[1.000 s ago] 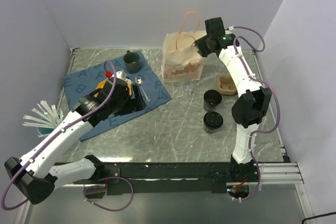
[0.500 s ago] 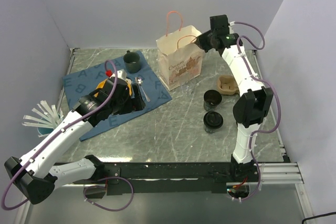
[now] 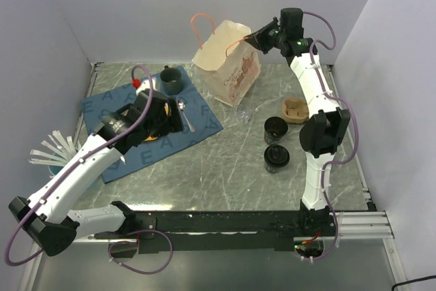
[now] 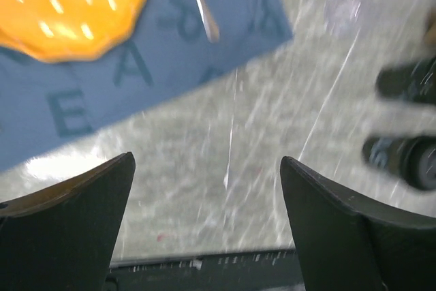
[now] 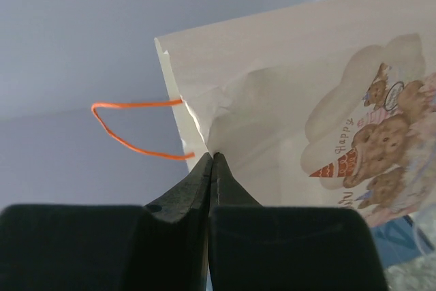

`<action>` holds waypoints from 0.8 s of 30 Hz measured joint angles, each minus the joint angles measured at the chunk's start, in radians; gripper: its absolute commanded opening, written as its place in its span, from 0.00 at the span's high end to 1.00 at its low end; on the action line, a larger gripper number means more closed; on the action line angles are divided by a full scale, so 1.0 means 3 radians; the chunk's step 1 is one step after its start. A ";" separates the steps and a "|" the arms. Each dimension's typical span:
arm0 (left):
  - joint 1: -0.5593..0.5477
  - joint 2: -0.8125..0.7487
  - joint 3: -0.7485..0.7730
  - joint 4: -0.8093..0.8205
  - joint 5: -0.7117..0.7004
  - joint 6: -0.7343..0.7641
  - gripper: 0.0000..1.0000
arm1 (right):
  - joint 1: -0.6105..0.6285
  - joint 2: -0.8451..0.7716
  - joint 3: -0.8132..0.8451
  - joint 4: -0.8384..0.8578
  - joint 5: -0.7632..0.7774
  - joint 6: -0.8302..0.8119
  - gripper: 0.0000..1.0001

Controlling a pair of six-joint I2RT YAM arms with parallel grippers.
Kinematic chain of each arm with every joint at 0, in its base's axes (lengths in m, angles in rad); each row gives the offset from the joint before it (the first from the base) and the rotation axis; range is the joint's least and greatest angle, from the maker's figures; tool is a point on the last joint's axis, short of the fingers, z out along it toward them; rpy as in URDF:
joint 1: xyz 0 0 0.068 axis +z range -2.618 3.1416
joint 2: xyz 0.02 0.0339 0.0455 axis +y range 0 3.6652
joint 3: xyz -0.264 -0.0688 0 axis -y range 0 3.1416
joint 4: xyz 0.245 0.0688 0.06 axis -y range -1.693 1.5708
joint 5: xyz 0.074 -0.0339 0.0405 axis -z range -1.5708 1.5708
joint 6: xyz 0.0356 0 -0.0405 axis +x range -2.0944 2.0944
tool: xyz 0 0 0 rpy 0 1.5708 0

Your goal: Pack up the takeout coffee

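The right claw (image 3: 259, 37) is pressed together on the top edge of the paper bag (image 3: 229, 63), pinching it beside one end of the orange handle (image 5: 129, 131). The bag hangs tilted at 12 o'clock on the worktop (image 3: 218, 168), its printed bear-and-cookie side facing the arms. Whether its low corner touches the surface I cannot tell.

The takeout coffee sits at about 3 o'clock: the far cup (image 3: 275, 128) and the near cup (image 3: 276, 157), both upright, only the near one with a black lid on, one just beside the other. The pulp tray (image 3: 295, 110) lies at 2 o'clock, just beyond the far cup and with both wells bare.

The left claw (image 4: 206, 168) is spread wide and grips nothing, hovering over the near edge of the blue placemat (image 3: 119, 103) at 9 o'clock. On that mat lie an orange scalloped dish (image 4: 68, 5) and a spoon (image 3: 184, 115), with a dark green mug (image 3: 171, 80) at its far corner.
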 measured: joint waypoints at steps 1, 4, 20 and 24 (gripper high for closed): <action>0.0000 0.0027 0.0127 -0.0037 -0.0089 0.0005 0.06 | -0.0003 0.0061 0.0086 0.0028 -0.0093 -0.0005 1.00; 0.0008 0.0084 0.0510 -0.0161 -0.0346 0.0019 0.09 | -0.0005 0.0139 0.0149 0.0100 -0.0324 -0.0025 1.00; 0.0047 0.0219 0.2057 -0.0718 -0.0865 0.0252 0.09 | 0.0132 -0.0426 -0.0011 -0.0075 -0.1193 -0.0275 1.00; 0.0050 0.0226 0.2434 -0.0771 -0.0834 0.0394 0.09 | 0.0300 -0.1002 -0.0481 -0.0259 -0.1329 -0.0481 1.00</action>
